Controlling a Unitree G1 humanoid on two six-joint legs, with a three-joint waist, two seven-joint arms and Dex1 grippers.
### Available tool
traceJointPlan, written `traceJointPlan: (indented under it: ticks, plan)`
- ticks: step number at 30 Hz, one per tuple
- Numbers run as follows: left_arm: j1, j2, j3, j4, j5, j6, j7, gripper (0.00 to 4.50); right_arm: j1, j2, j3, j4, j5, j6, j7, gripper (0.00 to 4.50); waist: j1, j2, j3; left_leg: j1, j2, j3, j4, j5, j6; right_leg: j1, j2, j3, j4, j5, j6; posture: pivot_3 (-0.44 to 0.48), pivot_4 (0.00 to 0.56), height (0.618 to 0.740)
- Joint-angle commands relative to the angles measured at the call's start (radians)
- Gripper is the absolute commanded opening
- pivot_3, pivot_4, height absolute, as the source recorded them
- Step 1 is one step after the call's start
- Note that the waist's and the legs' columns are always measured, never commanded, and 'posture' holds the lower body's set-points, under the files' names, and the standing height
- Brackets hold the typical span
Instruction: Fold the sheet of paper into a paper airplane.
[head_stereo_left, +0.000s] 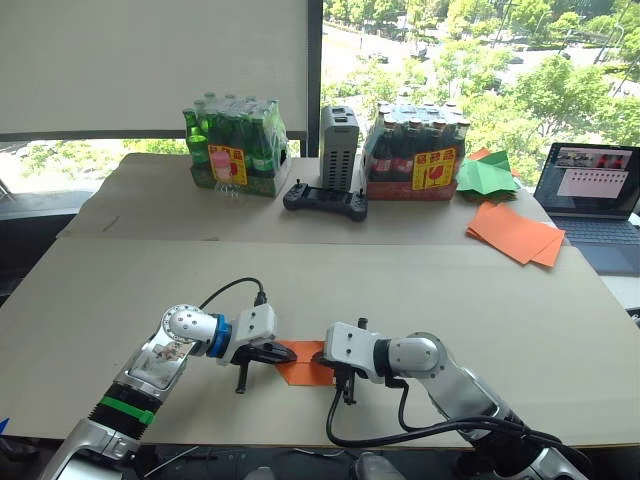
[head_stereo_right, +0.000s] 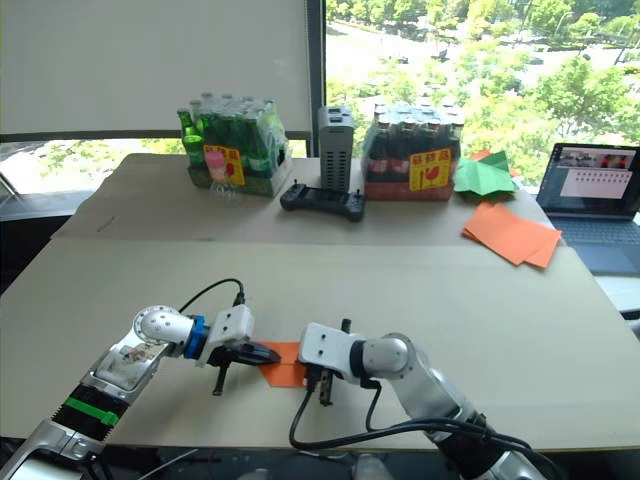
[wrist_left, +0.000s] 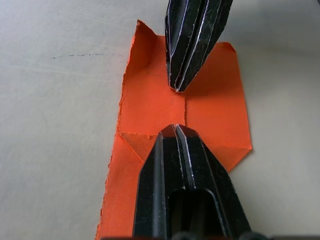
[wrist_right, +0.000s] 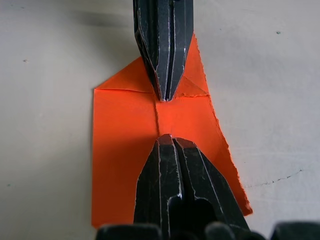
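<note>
Orange and partly folded, the sheet of paper (head_stereo_left: 303, 364) lies flat on the worktop (head_stereo_left: 420, 290) at the lower centre of the head views, directly between our two grippers. Our left gripper (head_stereo_left: 272, 353) comes at it from the left of the frame and our right gripper (head_stereo_left: 338, 372) from the right, so the two point at each other across the sheet, and neither arm is clearly nearer. In the left wrist view the sheet (wrist_left: 182, 120) runs lengthwise along the line of the fingers, with a centre crease running from one gripper tip toward the other and two corner flaps folded in at the end beside our left gripper, one long edge looking ragged. In both wrist views each gripper's fingers are closed together into a single narrow point, gripping nothing, and the tips seem to rest on or just above the paper along that crease; we cannot tell whether they actually press it. The right wrist view shows the same: its own fingers (wrist_right: 172, 180) over the plain end and the left gripper's tip at the flapped end. We judge the next fold turns on that centre line, since both tips sit on it and the paper's long axis follows it.
</note>
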Motion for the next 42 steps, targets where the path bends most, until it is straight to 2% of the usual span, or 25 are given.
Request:
traceJointPlan:
  ticks: [1, 7, 34, 36, 39, 42]
  plan:
    - [0.021, 0.018, -0.01, -0.005, 0.023, 0.014, 0.006, 0.0, 0.002, -0.001, 0.005, 0.004, -0.015, -0.022, -0.003, 0.03, 0.0, 0.0, 0.0, 0.0, 0.0, 0.0, 0.0, 0.0, 0.0, 0.0, 0.0, 0.0, 0.0, 0.0, 0.0, 0.0, 0.15, 0.733]
    - [0.024, 0.023, -0.014, -0.006, 0.029, 0.009, 0.01, 0.0, 0.025, -0.04, 0.025, 0.039, -0.055, 0.034, 0.01, 0.03, 0.002, 0.0, 0.0, 0.001, 0.0, 0.0, 0.0, 0.0, 0.0, 0.002, 0.0, 0.0, 0.0, 0.0, 0.0, 0.0, 0.15, 0.733]
    - [0.004, 0.016, -0.036, 0.025, 0.049, -0.035, 0.012, 0.0, 0.123, -0.191, -0.083, -0.132, 0.021, 0.238, 0.035, 0.03, 0.015, 0.002, -0.003, 0.001, -0.001, 0.0, 0.0, 0.0, 0.0, 0.003, -0.001, 0.0, -0.002, -0.001, 0.001, 0.0, 0.15, 0.733]
    - [0.003, 0.015, -0.036, 0.028, 0.049, -0.038, 0.012, 0.0, 0.113, -0.185, -0.101, -0.157, 0.044, 0.231, 0.032, 0.03, 0.014, 0.002, -0.003, 0.002, -0.001, 0.0, 0.0, 0.0, 0.0, 0.003, -0.001, 0.0, -0.002, -0.001, 0.001, 0.0, 0.15, 0.733]
    - [0.0, 0.012, -0.036, 0.03, 0.048, -0.039, 0.013, 0.0, 0.072, -0.117, -0.172, -0.223, 0.149, 0.219, 0.031, 0.03, 0.012, 0.002, -0.003, 0.001, -0.001, 0.0, 0.0, 0.0, 0.0, 0.003, -0.001, 0.0, -0.002, -0.002, 0.003, 0.0, 0.15, 0.733]
    - [-0.002, 0.007, -0.039, 0.027, 0.049, -0.038, 0.014, 0.0, 0.034, -0.07, -0.185, -0.247, 0.19, 0.23, 0.019, 0.03, 0.007, 0.002, -0.003, 0.0, -0.001, 0.0, 0.0, 0.0, 0.0, 0.002, -0.001, 0.0, -0.001, -0.001, 0.002, 0.0, 0.15, 0.733]
